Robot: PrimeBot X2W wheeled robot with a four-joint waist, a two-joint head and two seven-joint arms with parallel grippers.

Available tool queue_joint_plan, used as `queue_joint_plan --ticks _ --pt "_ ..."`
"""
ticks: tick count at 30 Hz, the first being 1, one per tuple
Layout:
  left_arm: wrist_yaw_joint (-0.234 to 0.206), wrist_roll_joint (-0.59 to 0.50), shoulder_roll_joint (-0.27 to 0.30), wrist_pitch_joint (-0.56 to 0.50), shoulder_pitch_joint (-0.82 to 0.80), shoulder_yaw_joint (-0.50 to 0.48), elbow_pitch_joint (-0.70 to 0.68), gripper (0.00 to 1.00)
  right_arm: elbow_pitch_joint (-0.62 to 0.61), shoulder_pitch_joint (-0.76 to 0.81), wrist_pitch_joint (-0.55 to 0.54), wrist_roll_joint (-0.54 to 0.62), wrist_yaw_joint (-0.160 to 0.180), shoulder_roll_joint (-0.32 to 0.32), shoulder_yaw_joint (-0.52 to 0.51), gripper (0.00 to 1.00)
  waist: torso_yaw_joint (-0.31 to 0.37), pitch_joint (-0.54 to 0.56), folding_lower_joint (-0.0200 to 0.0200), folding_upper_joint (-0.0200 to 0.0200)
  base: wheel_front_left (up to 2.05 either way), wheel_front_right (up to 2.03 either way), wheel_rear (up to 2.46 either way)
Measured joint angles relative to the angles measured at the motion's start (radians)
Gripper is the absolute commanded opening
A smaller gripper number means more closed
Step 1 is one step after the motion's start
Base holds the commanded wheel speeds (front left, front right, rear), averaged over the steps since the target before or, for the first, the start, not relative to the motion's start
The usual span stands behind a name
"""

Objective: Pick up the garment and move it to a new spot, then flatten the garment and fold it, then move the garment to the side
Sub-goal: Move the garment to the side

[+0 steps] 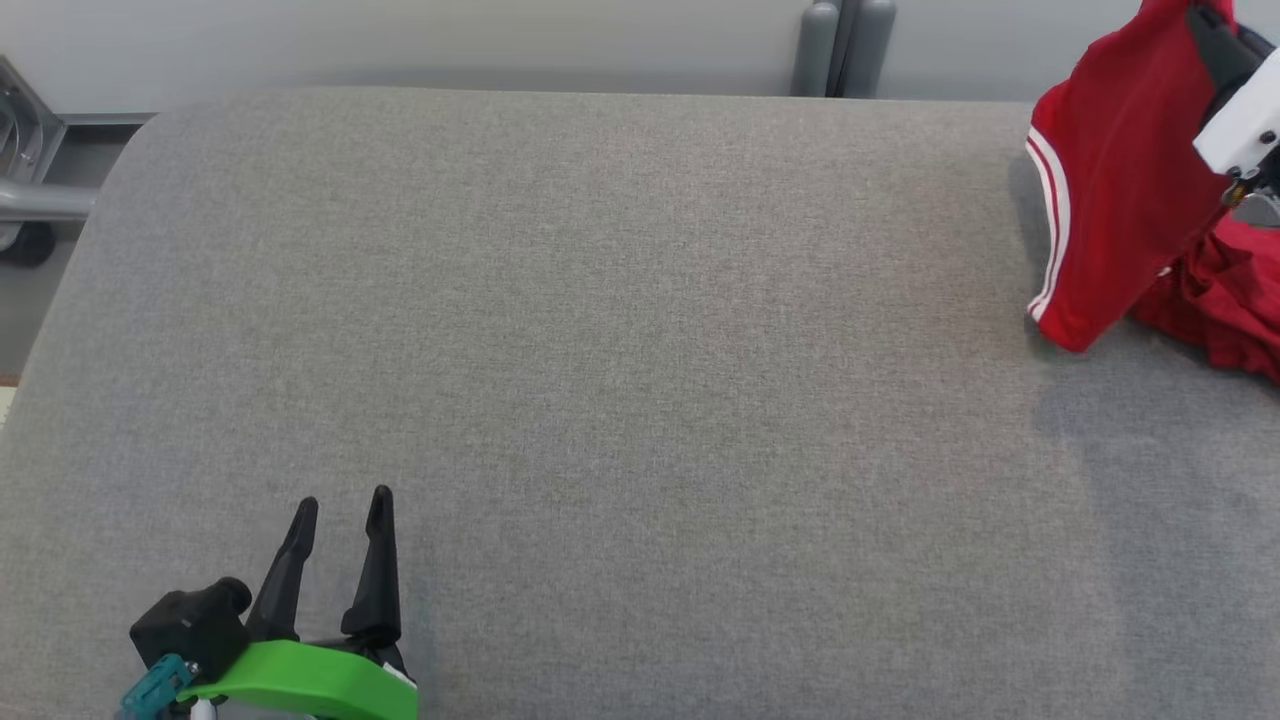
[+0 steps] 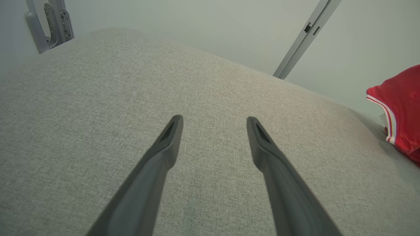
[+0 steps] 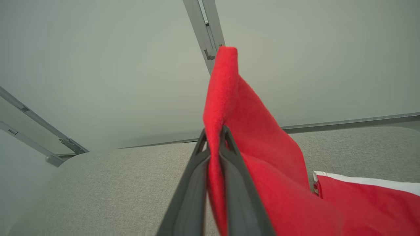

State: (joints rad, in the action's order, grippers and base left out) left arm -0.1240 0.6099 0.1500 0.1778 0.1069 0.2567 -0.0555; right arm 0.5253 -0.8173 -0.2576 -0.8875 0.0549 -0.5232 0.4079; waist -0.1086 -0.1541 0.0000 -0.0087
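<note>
The garment [image 1: 1120, 180] is red with white stripes along a hem. It hangs at the far right of the grey table, lifted by my right gripper [image 3: 214, 132], which is shut on a fold of the red cloth. Its lower part still bunches on the table surface. In the head view the right gripper [image 1: 1215, 40] sits at the top right corner, half hidden by cloth. My left gripper [image 1: 340, 510] rests low at the near left, open with nothing between its fingers. From the left wrist view the open left gripper [image 2: 213, 123] points across bare fabric, the garment [image 2: 398, 105] far to the right.
The grey padded table [image 1: 600, 350] spans the whole view, its rounded far edge against a pale wall. Grey metal posts [image 1: 845, 45] stand behind the far edge and a metal frame [image 1: 30, 170] sits beyond the far left corner.
</note>
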Motion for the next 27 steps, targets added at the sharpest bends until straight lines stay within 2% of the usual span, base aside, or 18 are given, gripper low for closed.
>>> queue_joint_plan --ticks 10,15,27 --pt "0.0 0.0 0.001 0.008 -0.01 -0.025 0.005 1.0 0.035 -0.034 0.001 0.009 0.009 0.054 0.021 0.0 0.02 0.002 0.0 0.0 0.0 0.0 0.0" --pt "0.0 0.0 0.002 0.008 -0.01 -0.023 -0.001 1.0 0.064 -0.035 -0.008 0.01 0.018 0.037 0.016 0.0 0.04 0.0 0.0 0.0 0.0 0.0 0.0" --pt "0.0 -0.017 0.023 -0.01 -0.033 -0.01 -0.019 1.0 0.145 -0.034 -0.004 0.017 0.037 -0.053 -0.047 0.0 0.041 -0.047 0.0 0.0 0.0 0.0 0.0"
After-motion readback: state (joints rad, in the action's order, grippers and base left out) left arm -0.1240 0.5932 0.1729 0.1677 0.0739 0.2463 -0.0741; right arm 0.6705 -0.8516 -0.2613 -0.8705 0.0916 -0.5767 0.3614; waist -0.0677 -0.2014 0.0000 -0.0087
